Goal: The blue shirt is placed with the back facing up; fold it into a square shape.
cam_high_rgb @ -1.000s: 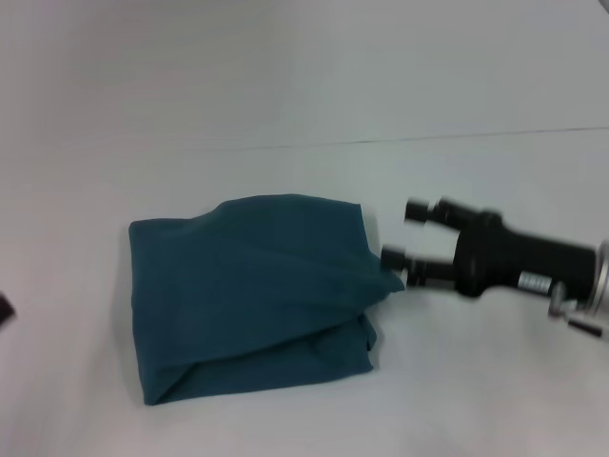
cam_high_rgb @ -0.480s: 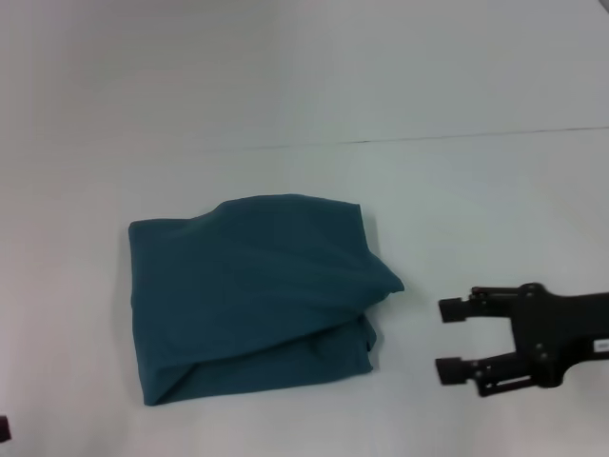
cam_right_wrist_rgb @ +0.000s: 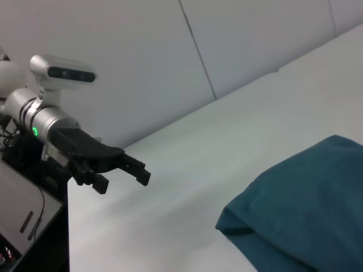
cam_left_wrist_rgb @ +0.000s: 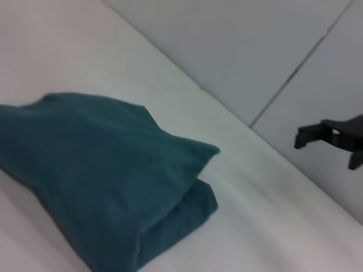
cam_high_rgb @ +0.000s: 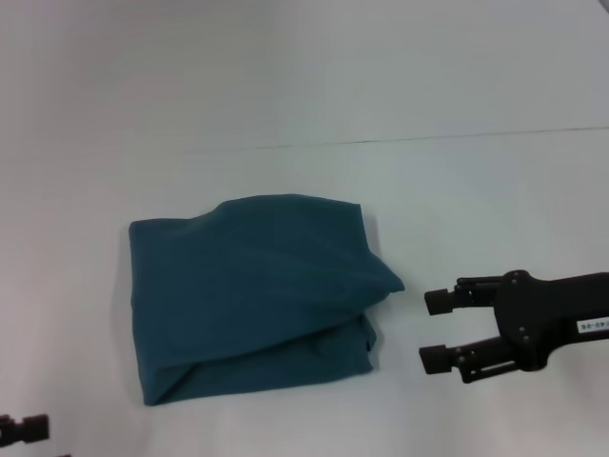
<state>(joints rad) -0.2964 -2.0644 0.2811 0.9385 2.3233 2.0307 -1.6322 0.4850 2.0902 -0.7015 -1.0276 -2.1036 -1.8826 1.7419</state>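
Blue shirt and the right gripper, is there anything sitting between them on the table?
Nothing visible. The right gripper, fingers open, is just beside the blue shirt, off its protruding corner, with only bare white table between them. The left gripper is at the near left edge.

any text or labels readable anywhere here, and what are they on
White label on the right gripper arm housing: dark print, too blurred to read.
The blue shirt: folded with plain cloth showing, no lettering visible.
Left gripper: no text visible; only a green light on the arm behind it.
White table: no markings.
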